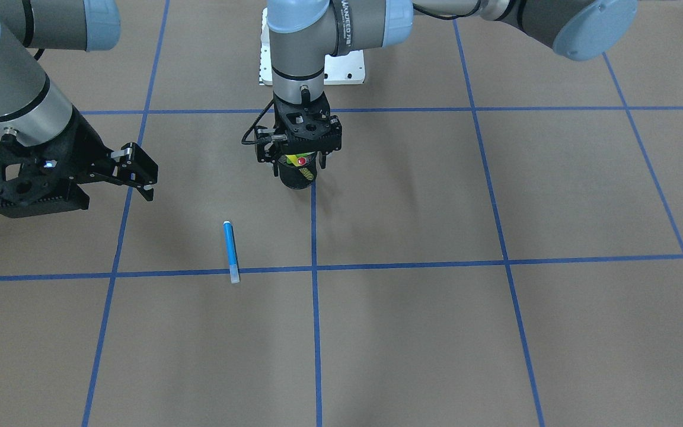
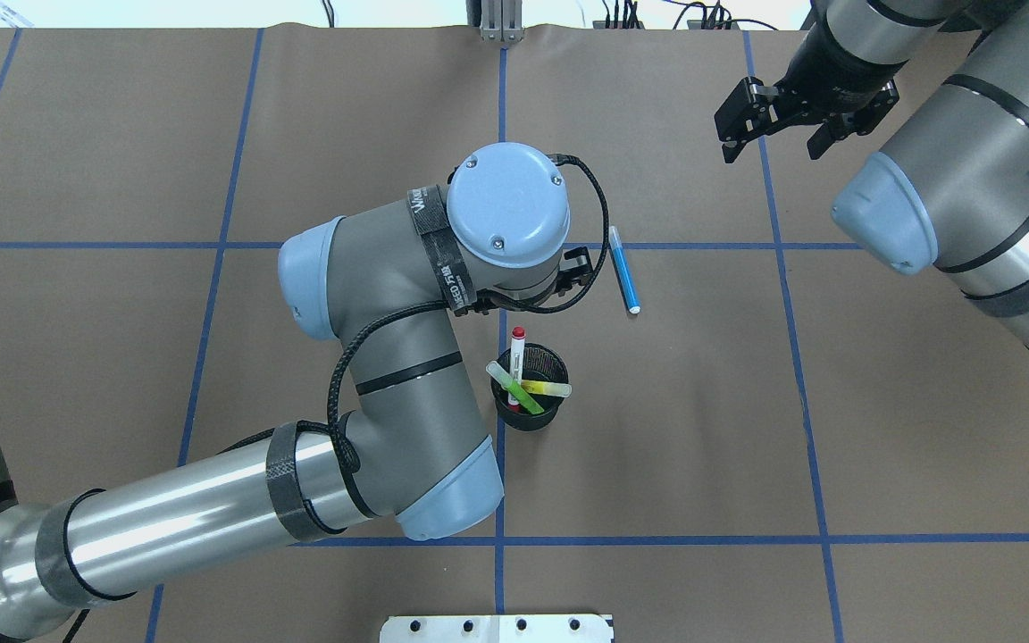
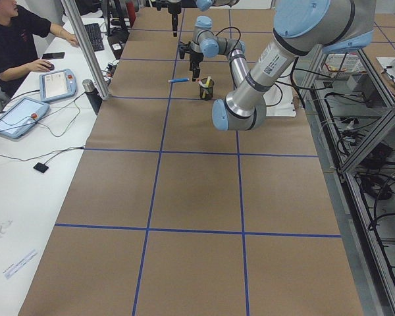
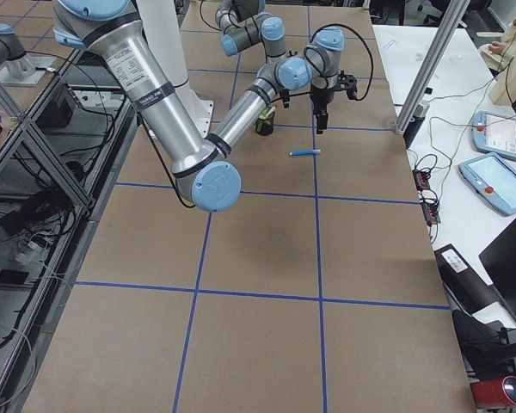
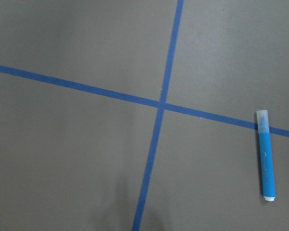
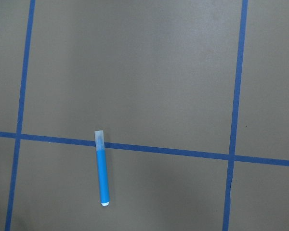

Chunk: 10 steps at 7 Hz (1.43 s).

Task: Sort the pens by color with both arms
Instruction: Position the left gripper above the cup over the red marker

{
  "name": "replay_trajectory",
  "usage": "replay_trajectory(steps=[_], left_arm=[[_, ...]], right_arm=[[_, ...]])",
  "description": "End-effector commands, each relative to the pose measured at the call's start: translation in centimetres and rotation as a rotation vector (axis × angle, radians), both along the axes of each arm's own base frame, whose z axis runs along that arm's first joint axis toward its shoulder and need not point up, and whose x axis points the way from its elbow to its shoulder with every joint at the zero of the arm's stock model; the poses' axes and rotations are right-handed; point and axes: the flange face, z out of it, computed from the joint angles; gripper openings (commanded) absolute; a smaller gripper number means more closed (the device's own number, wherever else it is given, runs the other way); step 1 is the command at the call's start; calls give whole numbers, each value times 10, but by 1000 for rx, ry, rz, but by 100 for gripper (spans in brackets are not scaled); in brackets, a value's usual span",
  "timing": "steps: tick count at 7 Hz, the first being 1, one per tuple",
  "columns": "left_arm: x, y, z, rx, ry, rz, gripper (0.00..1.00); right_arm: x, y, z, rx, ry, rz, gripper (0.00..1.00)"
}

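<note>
It was a robotics lab: two grey robot arms [image 2: 211, 500] reached over a paper-covered table [image 3: 197, 191] gridded with blue tape [image 3: 184, 151], beside a white desk [image 3: 20, 217] with teach pendants [image 3: 57, 84], a keyboard [image 3: 93, 36] and a seated person [image 3: 16, 39].

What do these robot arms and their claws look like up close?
The left arm and right arm are grey tubes with light-blue rounded joint caps. A black cable loops along the left one, held by a black strap with white lettering. The left gripper and right gripper are black, angular, two-fingered.
</note>
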Motion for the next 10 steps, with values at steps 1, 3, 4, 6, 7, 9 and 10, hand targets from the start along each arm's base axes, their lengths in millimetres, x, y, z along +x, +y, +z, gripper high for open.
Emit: replay_trajectory(steps=[1,3,4,6,7,9,10], left_arm=[[7,3,7,0,-14,11,87],[12,12,6,3,-14,23,83],[19,21,7,24,-26,17,80],[20,25,11,42,-34,32,78],[20,25,11,49,-36,38,77],[20,25,15,66,-47,57,71],[20,25,15,79,-51,69,69]], right_arm=[[-1,1,1,-2,0,-3,99],[-2,0,1,-3,0,-4,99],[-4,0,2,-4,1,-6,99],[-4,0,3,-6,5,-6,99],[-4,0,3,-6,5,-6,99],[-4,0,2,-3,3,-6,99],[-4,0,2,-3,3,-6,99]])
